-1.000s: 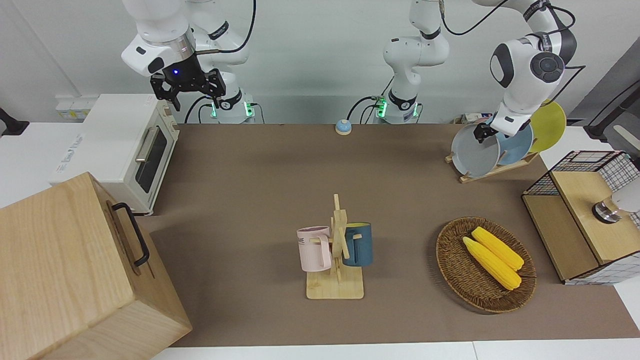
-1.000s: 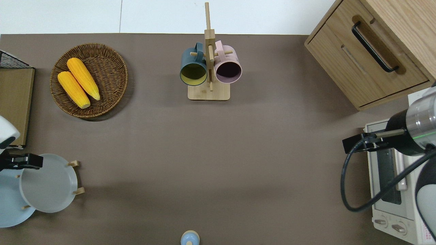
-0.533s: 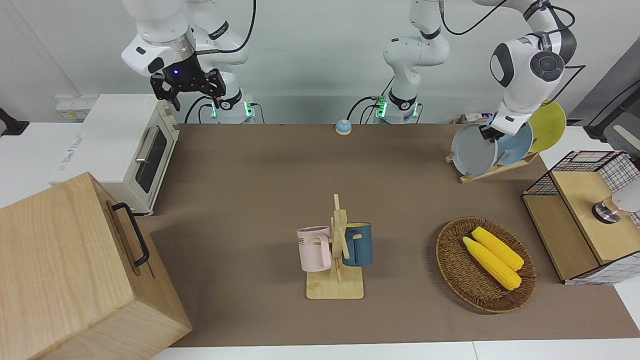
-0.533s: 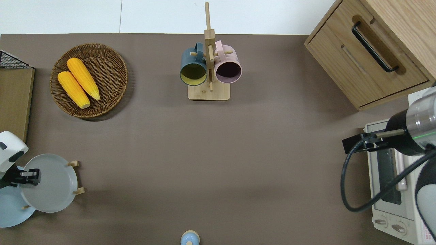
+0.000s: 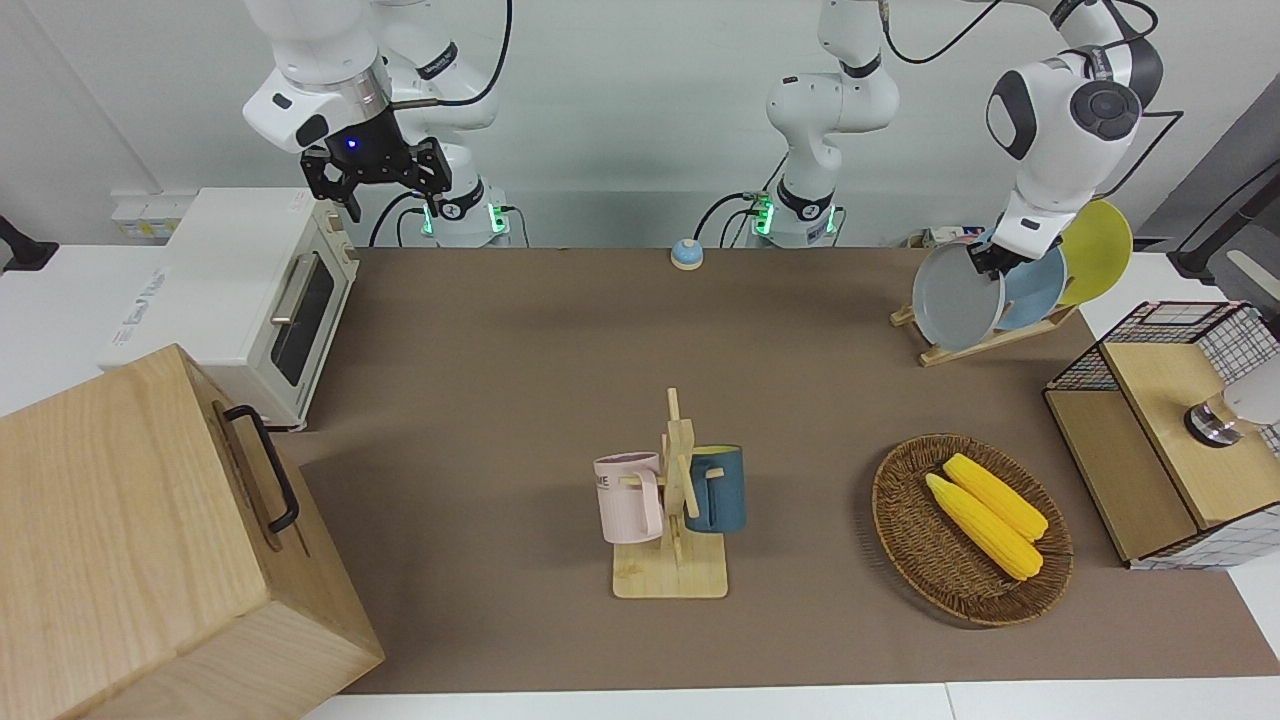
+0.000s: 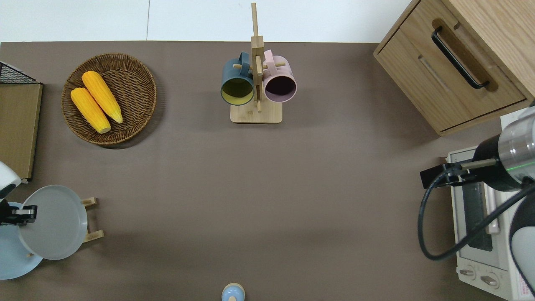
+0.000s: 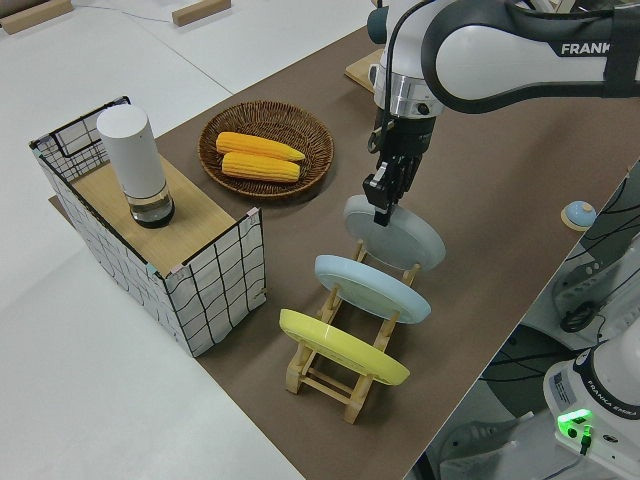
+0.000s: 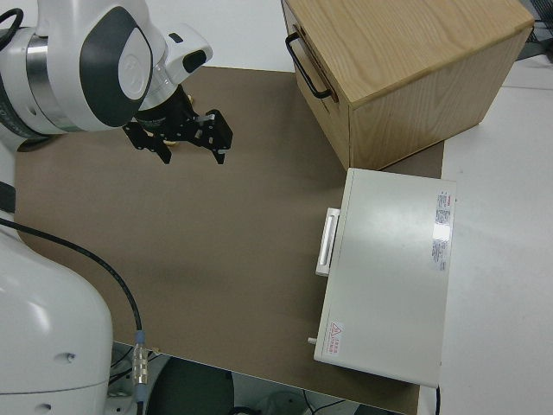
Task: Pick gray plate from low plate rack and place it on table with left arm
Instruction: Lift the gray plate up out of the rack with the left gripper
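The gray plate [image 5: 953,297] stands tilted at the low plate rack's [image 5: 985,342] end slot, at the left arm's end of the table [image 5: 500,340]. My left gripper [image 5: 987,260] is shut on the plate's upper rim. The overhead view shows the plate [image 6: 52,223], the gripper [image 6: 24,212] and the rack's pegs [image 6: 92,236]. In the left side view the gripper [image 7: 378,205] holds the plate [image 7: 400,235] up; I cannot tell whether its lower edge touches the rack [image 7: 340,378]. My right gripper [image 5: 375,172] is open and parked.
A light blue plate [image 5: 1035,285] and a yellow plate [image 5: 1100,248] stand in the same rack. A wicker basket [image 5: 905,540] with two corn cobs, a wire-and-wood box [image 5: 1150,440], a mug stand [image 5: 672,570], a toaster oven [image 5: 240,290] and a wooden cabinet [image 5: 130,540] stand around the table.
The left gripper has slid along the gray plate's rim and risen with it. The plate now stands higher and steeper, shifted slightly toward the left arm's end. The right arm has not moved.
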### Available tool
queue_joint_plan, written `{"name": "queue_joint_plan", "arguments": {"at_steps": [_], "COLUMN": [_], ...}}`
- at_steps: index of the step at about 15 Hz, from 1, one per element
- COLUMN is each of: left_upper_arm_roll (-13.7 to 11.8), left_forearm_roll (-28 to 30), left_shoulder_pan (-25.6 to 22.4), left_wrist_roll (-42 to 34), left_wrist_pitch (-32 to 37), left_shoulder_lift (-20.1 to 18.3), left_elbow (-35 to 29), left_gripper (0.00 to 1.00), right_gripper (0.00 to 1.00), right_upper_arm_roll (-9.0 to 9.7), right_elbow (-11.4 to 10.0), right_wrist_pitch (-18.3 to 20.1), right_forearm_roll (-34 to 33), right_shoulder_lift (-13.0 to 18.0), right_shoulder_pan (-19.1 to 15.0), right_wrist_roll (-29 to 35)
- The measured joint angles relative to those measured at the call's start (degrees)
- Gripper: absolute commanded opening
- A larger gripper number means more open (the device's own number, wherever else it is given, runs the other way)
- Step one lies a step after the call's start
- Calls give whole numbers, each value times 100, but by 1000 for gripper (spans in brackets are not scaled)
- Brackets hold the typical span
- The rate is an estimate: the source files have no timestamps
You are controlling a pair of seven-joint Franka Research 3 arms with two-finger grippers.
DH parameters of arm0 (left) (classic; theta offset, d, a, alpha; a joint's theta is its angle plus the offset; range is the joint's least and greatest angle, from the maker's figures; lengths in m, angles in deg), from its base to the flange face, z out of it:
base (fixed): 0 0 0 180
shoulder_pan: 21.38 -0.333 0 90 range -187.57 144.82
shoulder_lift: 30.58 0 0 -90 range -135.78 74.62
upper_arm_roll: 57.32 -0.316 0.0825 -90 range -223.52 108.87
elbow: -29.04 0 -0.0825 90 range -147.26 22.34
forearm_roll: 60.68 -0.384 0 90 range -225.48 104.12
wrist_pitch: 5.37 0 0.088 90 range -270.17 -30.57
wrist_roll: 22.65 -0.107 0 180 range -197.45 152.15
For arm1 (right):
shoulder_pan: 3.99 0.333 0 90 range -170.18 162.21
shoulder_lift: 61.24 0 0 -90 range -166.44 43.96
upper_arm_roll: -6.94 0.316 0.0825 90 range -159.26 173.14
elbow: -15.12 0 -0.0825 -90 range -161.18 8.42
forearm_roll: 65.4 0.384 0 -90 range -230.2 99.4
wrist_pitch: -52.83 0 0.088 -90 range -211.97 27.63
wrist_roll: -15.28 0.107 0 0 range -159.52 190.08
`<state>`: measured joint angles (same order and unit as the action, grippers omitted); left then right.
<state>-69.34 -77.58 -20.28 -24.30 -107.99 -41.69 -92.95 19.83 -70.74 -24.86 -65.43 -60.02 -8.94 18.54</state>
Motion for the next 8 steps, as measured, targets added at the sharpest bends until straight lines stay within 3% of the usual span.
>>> {"name": "queue_joint_plan", "arguments": {"at_steps": [8], "left_upper_arm_roll": [47], "left_forearm_roll": [-43], "left_shoulder_pan": [115], "left_wrist_roll": [-4], "left_wrist_pitch": [424], "left_shoulder_lift": [-141], "left_elbow": [373], "left_gripper": [0], "right_gripper": [990], "right_upper_arm_roll": [0], "right_elbow": [0], "right_wrist_pitch": [0], "right_forearm_roll": [0], "right_shoulder_lift": [0], "right_shoulder_pan": [0], "right_wrist_roll": [0]}}
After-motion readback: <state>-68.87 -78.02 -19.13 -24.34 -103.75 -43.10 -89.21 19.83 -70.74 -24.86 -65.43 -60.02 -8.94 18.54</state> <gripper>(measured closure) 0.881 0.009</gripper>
